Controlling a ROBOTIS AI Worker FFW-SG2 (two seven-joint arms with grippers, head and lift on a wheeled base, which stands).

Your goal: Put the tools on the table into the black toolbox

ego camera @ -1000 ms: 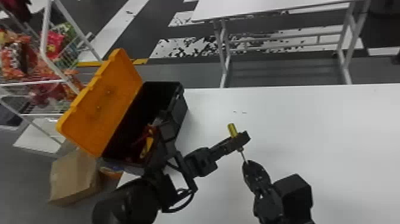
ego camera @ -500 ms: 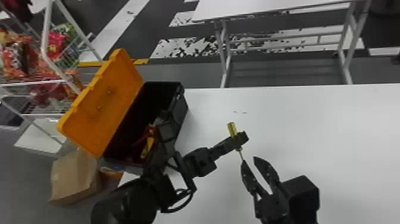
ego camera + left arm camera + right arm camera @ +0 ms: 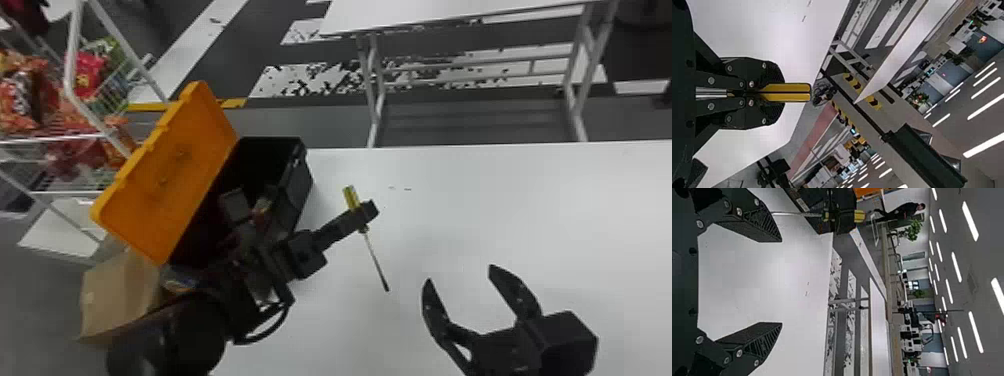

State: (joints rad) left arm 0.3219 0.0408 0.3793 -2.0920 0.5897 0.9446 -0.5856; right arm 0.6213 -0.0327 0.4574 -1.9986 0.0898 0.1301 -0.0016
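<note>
Left gripper point(image 3: 368, 210), head view: the two flat fingers are pressing together on the handle of a screwdriver point(image 3: 351, 196), leaving no gap beyond its thickness. The yellow handle end is pointing toward eleven o'clock and the bare shaft toward five, over the white table point(image 3: 525, 210).

Right gripper point(image 3: 460, 275): at four o'clock from the left one, its fingers are standing wide apart, with nothing between them. In the earlier frames these fingers are first meeting near the shaft's tip, then parting beside it; now they are standing well clear, while the left gripper is keeping the tool. The change is suggesting a finished hand-over or regrip, with the left arm alone now bearing the load.

Black toolbox point(image 3: 301, 192): it is standing at nine o'clock from the left gripper, its orange lid point(image 3: 170, 170) leaning open toward ten. Some coloured items are perhaps lying inside, though the left arm point(image 3: 302, 255) is hiding much of the interior. A carton point(image 3: 120, 295) is resting at eight o'clock from the box.

For the task, the screwdriver is still awaiting stowage; the next move is probably calling for a leftward swing, the long shaft risking a knock against the rim.
</note>
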